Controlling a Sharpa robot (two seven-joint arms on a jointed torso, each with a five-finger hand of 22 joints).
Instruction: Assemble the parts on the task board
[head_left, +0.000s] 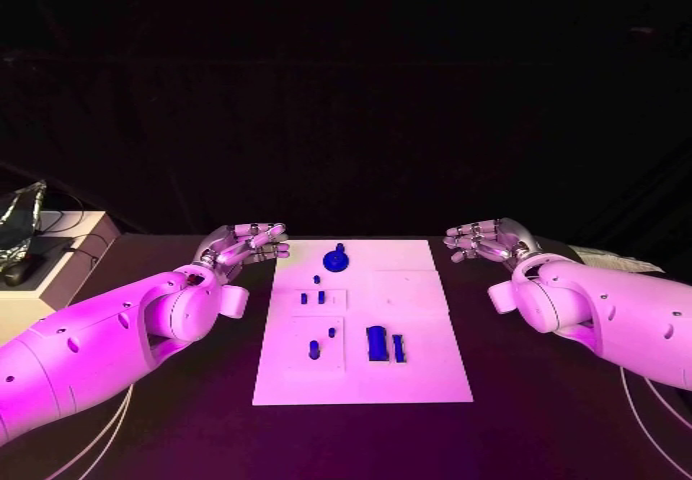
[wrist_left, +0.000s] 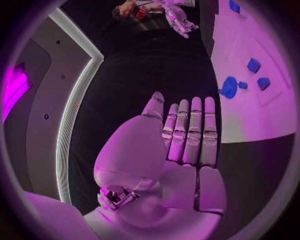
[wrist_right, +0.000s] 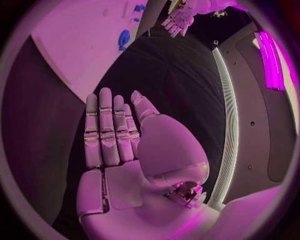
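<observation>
Board (head_left: 418, 385), white, is lying lengthwise between both arms on the black tabletop (head_left: 202, 430), long axis running away from the robot. Left robot hand (head_left: 245, 246) and right robot hand (head_left: 486, 240) are hovering beside its far corners, fingers straight, side by side, holding nothing. Round blue part (head_left: 336, 260) is sitting near the far edge, slightly nearer the left robot hand; smaller blue parts (head_left: 384, 343) are sitting mid-board.
</observation>
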